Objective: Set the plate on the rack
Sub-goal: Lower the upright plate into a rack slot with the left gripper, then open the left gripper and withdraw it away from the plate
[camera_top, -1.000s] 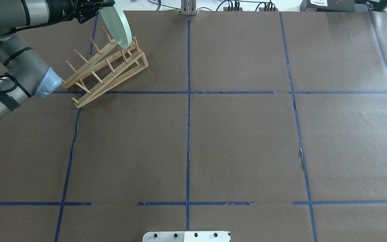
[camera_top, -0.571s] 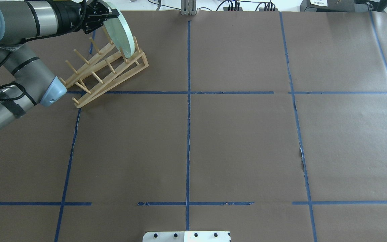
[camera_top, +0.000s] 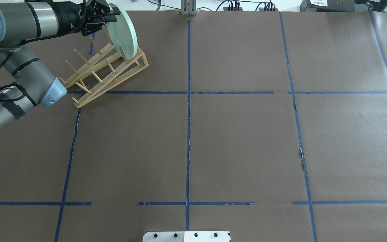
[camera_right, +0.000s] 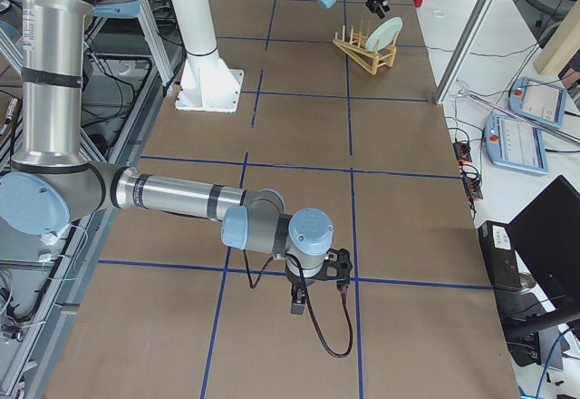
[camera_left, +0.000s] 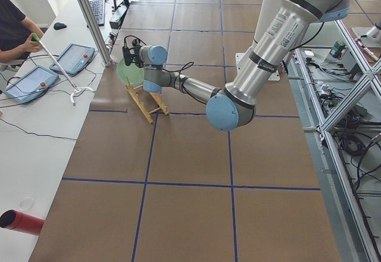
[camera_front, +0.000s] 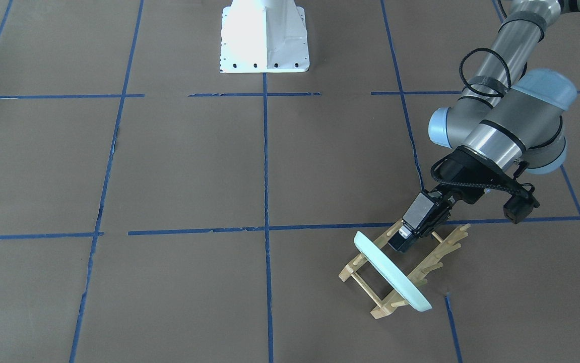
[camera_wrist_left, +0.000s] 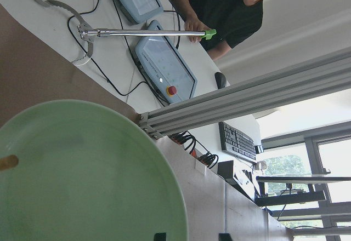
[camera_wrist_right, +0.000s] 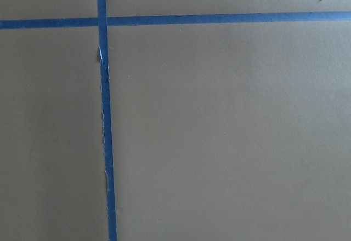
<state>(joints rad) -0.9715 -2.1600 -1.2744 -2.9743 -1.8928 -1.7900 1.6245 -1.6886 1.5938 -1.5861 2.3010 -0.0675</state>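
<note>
The pale mint-green plate (camera_top: 124, 32) stands on edge between the pegs at the far end of the light wooden rack (camera_top: 109, 75), leaning away from my left arm. In the front-facing view the plate (camera_front: 393, 275) crosses both rails of the rack (camera_front: 438, 257). My left gripper (camera_top: 107, 15) is at the plate's upper rim. In the left wrist view two dark fingertips (camera_wrist_left: 222, 235) stand apart on either side of the rim of the plate (camera_wrist_left: 82, 181), so the gripper looks open. My right gripper (camera_right: 317, 290) hangs over bare paper near the table's other end; I cannot tell its state.
The table is covered in brown paper with blue tape lines (camera_top: 188, 101). The robot's white base (camera_front: 264, 35) is at mid-table. An aluminium post (camera_top: 188, 8) stands just behind the rack's end. An operator (camera_wrist_left: 230, 5) with pendants sits beyond the far edge.
My left gripper came down slightly and settled the plate in the rack's far slot. The plate now leans further away from the gripper.
</note>
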